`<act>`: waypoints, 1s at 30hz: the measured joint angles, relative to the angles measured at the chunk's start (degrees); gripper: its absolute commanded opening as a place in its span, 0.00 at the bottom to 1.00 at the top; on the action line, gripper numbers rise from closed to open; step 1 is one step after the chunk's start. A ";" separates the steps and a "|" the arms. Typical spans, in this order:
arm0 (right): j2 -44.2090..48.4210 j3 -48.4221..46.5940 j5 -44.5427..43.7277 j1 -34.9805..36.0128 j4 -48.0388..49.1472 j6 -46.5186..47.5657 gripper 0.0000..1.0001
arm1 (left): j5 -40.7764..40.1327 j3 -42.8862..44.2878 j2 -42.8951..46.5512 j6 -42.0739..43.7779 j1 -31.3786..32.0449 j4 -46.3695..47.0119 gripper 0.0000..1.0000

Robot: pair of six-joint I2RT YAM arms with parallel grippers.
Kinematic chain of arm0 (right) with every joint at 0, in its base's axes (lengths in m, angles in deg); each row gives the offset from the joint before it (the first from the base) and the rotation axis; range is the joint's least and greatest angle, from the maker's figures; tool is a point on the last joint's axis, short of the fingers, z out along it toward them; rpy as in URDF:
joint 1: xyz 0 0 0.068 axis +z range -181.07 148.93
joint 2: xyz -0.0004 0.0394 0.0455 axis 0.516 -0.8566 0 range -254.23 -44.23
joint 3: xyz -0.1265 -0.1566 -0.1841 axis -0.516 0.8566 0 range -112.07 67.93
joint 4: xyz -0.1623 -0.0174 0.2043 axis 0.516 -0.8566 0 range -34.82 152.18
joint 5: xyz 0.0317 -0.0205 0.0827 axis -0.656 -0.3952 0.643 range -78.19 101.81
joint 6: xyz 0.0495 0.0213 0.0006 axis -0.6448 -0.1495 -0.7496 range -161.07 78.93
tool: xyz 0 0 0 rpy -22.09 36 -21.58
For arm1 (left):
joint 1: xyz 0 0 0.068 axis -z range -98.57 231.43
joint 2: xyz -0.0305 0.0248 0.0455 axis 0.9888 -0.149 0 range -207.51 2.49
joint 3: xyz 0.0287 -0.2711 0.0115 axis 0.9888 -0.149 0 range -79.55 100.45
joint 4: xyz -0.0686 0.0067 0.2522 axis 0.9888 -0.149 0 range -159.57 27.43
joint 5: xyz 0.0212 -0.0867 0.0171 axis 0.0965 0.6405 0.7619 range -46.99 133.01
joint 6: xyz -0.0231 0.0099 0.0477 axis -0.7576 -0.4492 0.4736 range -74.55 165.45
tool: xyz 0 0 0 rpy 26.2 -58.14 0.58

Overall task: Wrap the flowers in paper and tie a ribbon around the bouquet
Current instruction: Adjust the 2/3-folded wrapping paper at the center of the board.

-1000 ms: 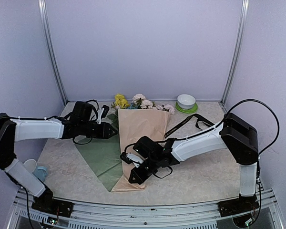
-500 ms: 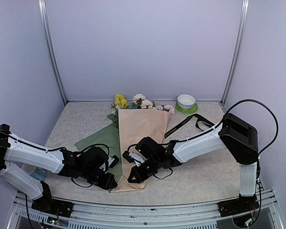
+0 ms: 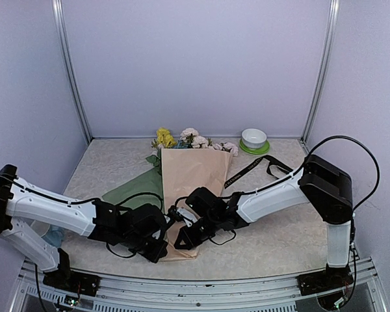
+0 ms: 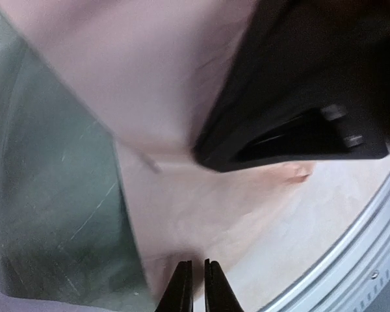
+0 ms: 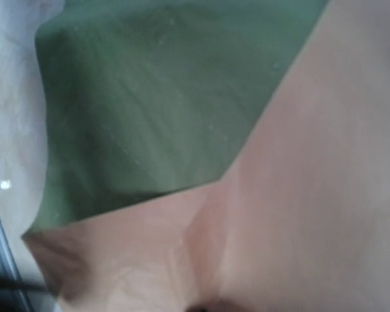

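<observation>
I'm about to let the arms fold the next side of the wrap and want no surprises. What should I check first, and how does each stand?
1. Flowers poke out above the peach paper's top edge: ok.
2. Right end effector shut, low over the peach paper: ok.
3. Left end effector jaws nearly together at the peach paper's bottom corner; paper pinched: cannot tell.
4. Green paper folded over: not ok, it lies open at the left.
5. Ribbon out of the way, right of the peach paper: ok.

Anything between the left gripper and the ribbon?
Yes. The left gripper is at the near tip of the paper; the ribbon lies behind to the right. The paper and the right arm lie across that path.
</observation>
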 measured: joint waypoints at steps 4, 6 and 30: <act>0.00 0.00 0.17 -0.02 0.02 -0.74 0.00 | -1.53 5.55 -0.68 2.54 1.79 0.42 0.03; 0.00 0.00 0.33 -0.09 0.07 -1.27 0.00 | -1.64 7.06 -3.15 3.89 1.99 1.64 0.02; 0.02 1.27 2.82 -1.11 1.51 -4.39 0.00 | 0.33 -1.86 -2.43 -0.09 3.98 3.17 0.00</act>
